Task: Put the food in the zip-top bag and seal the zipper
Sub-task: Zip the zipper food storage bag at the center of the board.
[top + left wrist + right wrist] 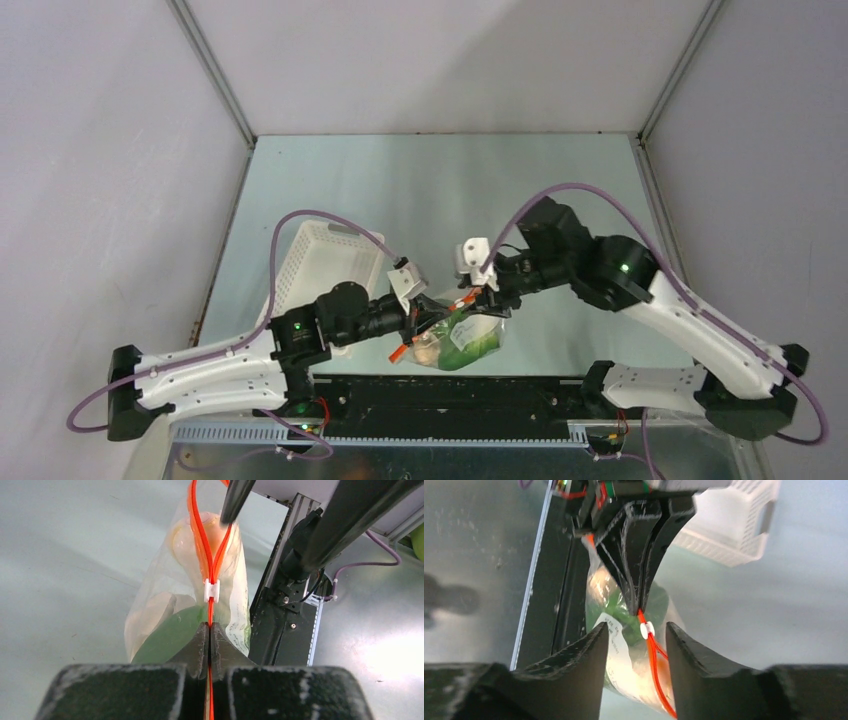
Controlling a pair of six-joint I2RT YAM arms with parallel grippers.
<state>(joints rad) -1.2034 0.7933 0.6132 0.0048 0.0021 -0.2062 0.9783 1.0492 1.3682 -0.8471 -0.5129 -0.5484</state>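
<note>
The clear zip-top bag [468, 342] hangs between the two arms, just in front of their bases, with the food inside. Green leaves [167, 637] and pale white pieces [152, 615] show through the plastic. My left gripper [210, 626] is shut on the red-orange zipper [211, 611], just below its small white slider [211, 590]. Beyond the slider the two strips part into an open loop. My right gripper [638, 628] is open and straddles that open stretch of the zipper [655, 655], with the slider [646, 629] between its fingertips and touching neither.
A white perforated basket [325, 262] stands on the table behind the left arm, also in the right wrist view [734, 525]. The black base rail [280, 625] runs close beside the bag.
</note>
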